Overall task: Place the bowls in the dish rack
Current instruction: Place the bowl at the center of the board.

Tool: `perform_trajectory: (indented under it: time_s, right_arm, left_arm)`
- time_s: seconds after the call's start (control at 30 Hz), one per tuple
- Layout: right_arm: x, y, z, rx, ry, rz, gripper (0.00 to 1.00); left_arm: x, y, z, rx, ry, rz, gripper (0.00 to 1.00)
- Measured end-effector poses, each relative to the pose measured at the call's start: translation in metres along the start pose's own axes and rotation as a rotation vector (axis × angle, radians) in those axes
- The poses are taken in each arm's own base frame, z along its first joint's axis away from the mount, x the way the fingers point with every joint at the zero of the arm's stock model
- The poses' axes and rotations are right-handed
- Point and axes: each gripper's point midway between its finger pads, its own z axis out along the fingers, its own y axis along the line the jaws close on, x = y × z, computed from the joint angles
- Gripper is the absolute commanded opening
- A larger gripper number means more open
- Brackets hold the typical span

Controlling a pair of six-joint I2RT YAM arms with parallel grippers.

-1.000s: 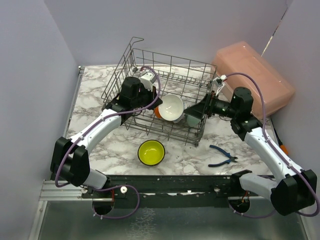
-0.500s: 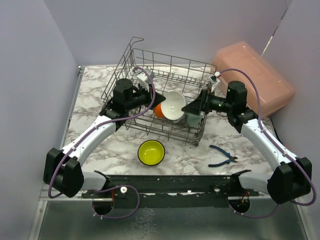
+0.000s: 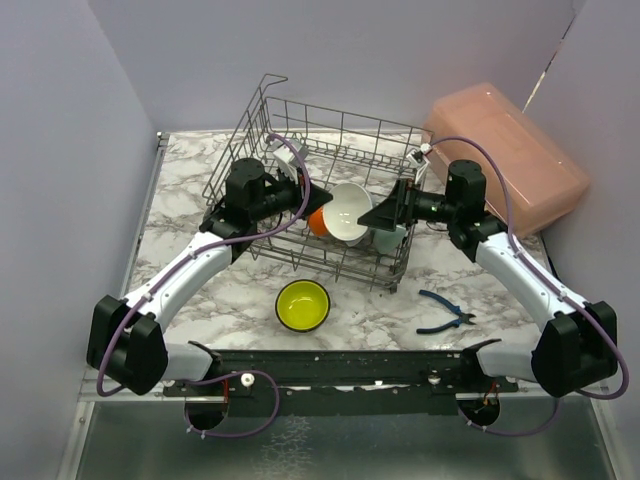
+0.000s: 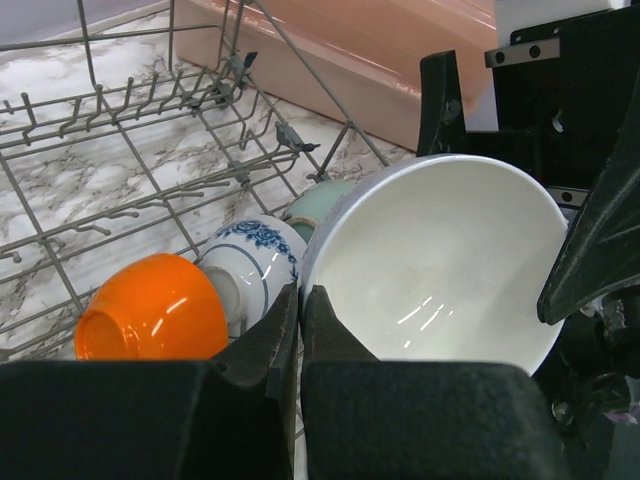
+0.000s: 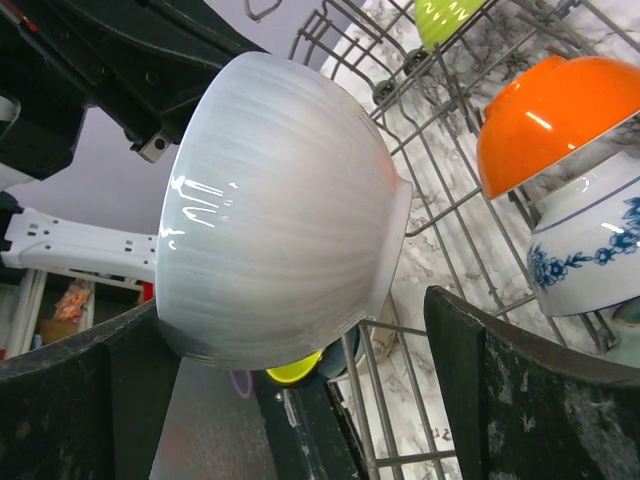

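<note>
Above the dish rack point(image 3: 232, 150), white bowl point(image 5: 280, 200) seemingly sits between right tool's point(image 3: 372, 215) spread fingers point(image 5: 520, 400).

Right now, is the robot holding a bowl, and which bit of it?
The left fingers look pinched on the white bowl, at its rim. The right fingers stand open on both sides of it, not squeezing.

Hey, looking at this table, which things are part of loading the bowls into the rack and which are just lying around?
Part of the job: dish rack; white bowl, held by its rim; orange bowl, blue-patterned bowl and mint bowl in the rack; yellow-green bowl on the table.
Just lying about: pink plastic box; blue-handled pliers.
</note>
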Motion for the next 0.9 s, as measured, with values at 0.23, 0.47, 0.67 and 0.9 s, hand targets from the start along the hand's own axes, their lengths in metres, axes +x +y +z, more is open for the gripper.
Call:
perform_trajectory:
  time_s: [0.23, 0.47, 0.67, 0.9]
  right_arm:
    - [-0.017, -0.011, 0.0, 0.102, -0.028, -0.066, 1.0]
    - [-0.036, -0.031, -0.009, 0.272, -0.083, -0.142, 1.0]
    - [-0.036, -0.035, -0.022, 0.351, -0.098, -0.16, 1.0]
    - [-0.038, -0.044, -0.037, 0.46, -0.123, -0.173, 1.0]
  left_arm:
    - [-0.002, 0.021, -0.007, -0.136, -0.013, 0.009, 0.0]
    - [-0.012, 0.048, -0.031, -0.334, -0.062, 0.028, 0.0]
    - [-0.024, 0.051, -0.043, -0.376, -0.092, 0.072, 0.0]
    - [-0.032, 0.042, -0.05, -0.353, -0.108, 0.117, 0.0]
